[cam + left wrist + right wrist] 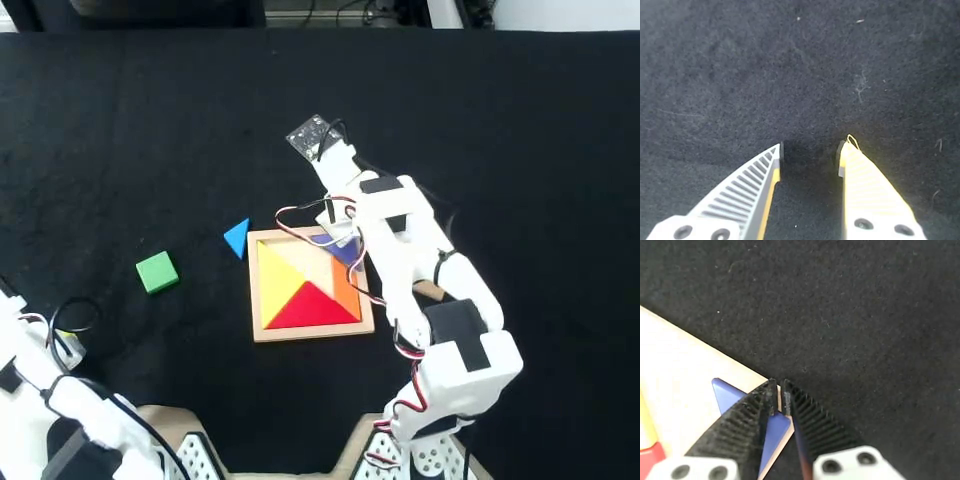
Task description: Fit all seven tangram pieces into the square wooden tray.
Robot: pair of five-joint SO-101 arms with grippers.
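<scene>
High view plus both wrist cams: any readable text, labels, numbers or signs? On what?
None readable.
The wooden tray, the tangram pieces in it, and the green square and blue triangle on the cloth are all plain.
The speckled grey patch at the tip of the right arm is a pattern, with no letters or digits that can be made out.

Right arm (400,250) covers the tray (300,333) corner under it and most of the dark blue piece (345,250) in high view. Left arm (40,400) cut off at lower-left edge. Right wrist view: right hand (778,385) hides much of the dark blue piece. Tray, red piece (650,457) and yellow piece (644,420) cut by the edge. Can't tell if the hand grips anything.
</scene>
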